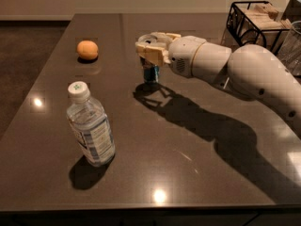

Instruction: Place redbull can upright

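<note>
The redbull can (151, 73) is a slim blue and silver can. It stands upright under my gripper (152, 55), at the middle back of the dark table (188, 173). Only its lower part shows below the fingers. Its base is at the table's surface or just above it, and its shadow starts right beneath it. My gripper is opening around the can's top. The white arm (225, 65) reaches in from the right.
A clear water bottle (90, 126) with a white cap stands at the front left. An orange (87, 49) lies at the back left. A black wire basket (256, 18) with packets stands at the back right, with a clear glass (294, 44) beside it.
</note>
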`<state>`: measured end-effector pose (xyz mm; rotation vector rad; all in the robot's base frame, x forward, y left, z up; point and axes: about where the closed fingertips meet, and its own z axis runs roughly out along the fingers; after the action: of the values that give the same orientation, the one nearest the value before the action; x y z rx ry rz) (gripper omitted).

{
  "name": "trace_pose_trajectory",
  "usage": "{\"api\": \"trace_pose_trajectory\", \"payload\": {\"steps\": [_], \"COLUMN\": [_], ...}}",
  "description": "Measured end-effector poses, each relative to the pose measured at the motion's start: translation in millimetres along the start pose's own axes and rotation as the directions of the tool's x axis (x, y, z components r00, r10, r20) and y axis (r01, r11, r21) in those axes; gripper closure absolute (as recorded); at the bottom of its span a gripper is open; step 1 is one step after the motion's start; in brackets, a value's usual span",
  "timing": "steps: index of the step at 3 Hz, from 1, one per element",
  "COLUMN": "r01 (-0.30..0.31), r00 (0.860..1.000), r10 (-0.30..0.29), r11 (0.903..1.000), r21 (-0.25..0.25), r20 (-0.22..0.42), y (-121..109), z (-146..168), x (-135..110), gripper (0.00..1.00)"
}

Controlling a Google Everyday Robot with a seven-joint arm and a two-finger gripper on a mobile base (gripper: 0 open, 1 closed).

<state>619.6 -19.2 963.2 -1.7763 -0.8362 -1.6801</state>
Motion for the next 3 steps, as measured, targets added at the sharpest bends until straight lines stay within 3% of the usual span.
{"api": "trace_pose_trajectory", "payload": {"steps": [3], "r01": [-0.050], "r00": [0.997], "r10": [0.048], "r11": [0.9981], "r21": [-0.036], "r20": [-0.059], "y": [5.7], "z": [-0.3], "x": [-8.6], "gripper": [0.13]}}
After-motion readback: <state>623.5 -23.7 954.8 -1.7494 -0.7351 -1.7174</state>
